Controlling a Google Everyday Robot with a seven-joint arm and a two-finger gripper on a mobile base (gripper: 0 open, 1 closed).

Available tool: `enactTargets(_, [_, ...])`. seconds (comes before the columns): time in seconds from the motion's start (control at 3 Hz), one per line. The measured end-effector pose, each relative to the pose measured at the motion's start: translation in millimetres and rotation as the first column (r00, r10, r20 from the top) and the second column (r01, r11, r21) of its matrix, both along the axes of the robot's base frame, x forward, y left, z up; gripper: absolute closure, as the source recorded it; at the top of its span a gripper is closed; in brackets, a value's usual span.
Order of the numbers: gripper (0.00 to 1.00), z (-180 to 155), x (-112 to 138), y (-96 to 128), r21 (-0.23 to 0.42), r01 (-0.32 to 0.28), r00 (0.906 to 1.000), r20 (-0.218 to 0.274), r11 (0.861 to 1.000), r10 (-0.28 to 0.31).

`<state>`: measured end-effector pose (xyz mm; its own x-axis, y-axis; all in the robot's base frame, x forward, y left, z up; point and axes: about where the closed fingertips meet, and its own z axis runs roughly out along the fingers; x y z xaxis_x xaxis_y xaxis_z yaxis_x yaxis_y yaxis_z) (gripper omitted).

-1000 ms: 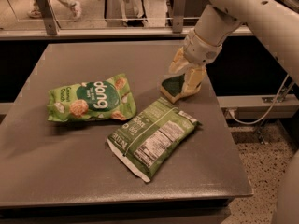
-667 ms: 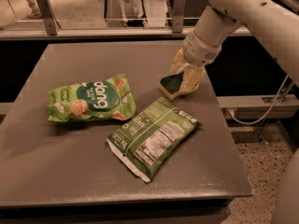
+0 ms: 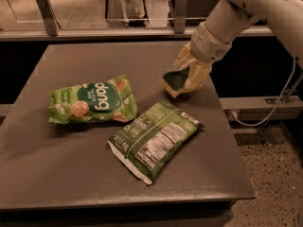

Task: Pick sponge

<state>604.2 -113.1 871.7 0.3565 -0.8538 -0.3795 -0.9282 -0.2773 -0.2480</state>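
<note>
A dark grey bench (image 3: 71, 174) seen from above and in front, with a white robot arm (image 3: 232, 15) reaching down from the upper right. The gripper (image 3: 185, 79) is low over the bench near its right edge, toward the far right corner. Its two pale yellow fingers (image 3: 197, 75) stand on either side of the sponge (image 3: 173, 81) and are closed against it, one finger at the far side and one at the near right side. The sponge sits between them, tilted so its dark green top faces left and toward the viewer, with a strip of pale yellow foam showing along its lower edge; whether its low edge touches the bench cannot be told. Two snack bags lie flat on the bench, apart from the sponge. A bright green bag (image 3: 92, 100) with white lettering lies toward the left edge, about midway between the front and back edges. A darker green bag (image 3: 154, 138), showing a white nutrition label, lies at a slant near the middle, closer to the front edge, its upper right corner near the sponge but apart from it.
</note>
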Motion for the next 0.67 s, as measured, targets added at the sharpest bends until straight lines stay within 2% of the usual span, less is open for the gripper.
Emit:
enactTargets(0.33, [1.00,53.2,-17.3,-6.5,0.027,0.003,0.9960,0.090,1.000,-0.006])
enactTargets(0.67, [1.00,53.1,-17.2,-6.4,0.027,0.003,0.9959,0.090,1.000,-0.006])
